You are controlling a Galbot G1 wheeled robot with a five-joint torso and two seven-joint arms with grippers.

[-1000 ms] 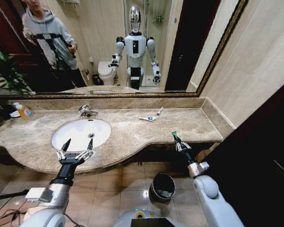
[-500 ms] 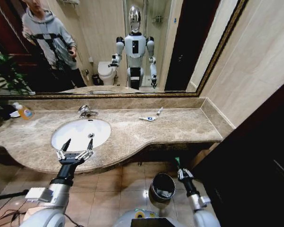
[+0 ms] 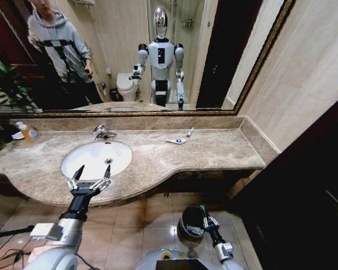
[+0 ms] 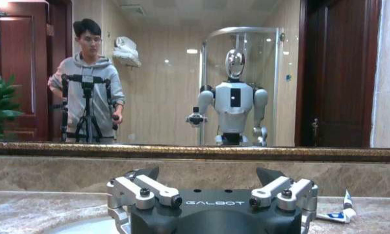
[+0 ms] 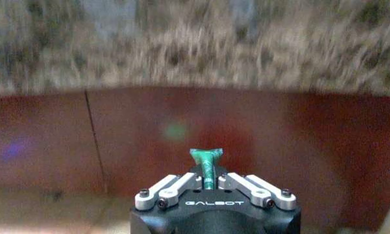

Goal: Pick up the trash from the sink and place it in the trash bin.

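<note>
The step in hand looks like the drop-off: the right claw (image 3: 203,215) is down below the edge of the marble surface (image 3: 158,160), just beside the rim of the shiny metal trash bin (image 3: 191,224) on the tiled floor, and it is clamped on a small green piece (image 5: 206,161) that sticks out between its closed fingers in the right wrist view. From the head view the green tip sits at or just over the bin's right rim, though whether it is truly above the dark opening is hard to judge. The next move would call for bringing the piece squarely over the opening and then parting the fingers so it falls inside rather than on the floor. The left claw (image 3: 89,179) hangs with its fingers spread apart over the front edge of the white sink (image 3: 96,158), idle. More trash, a white tube with blue marks (image 3: 175,141) and a thin white strip (image 3: 190,132), lies on the surface to the right of the sink, near the mirror.
</note>
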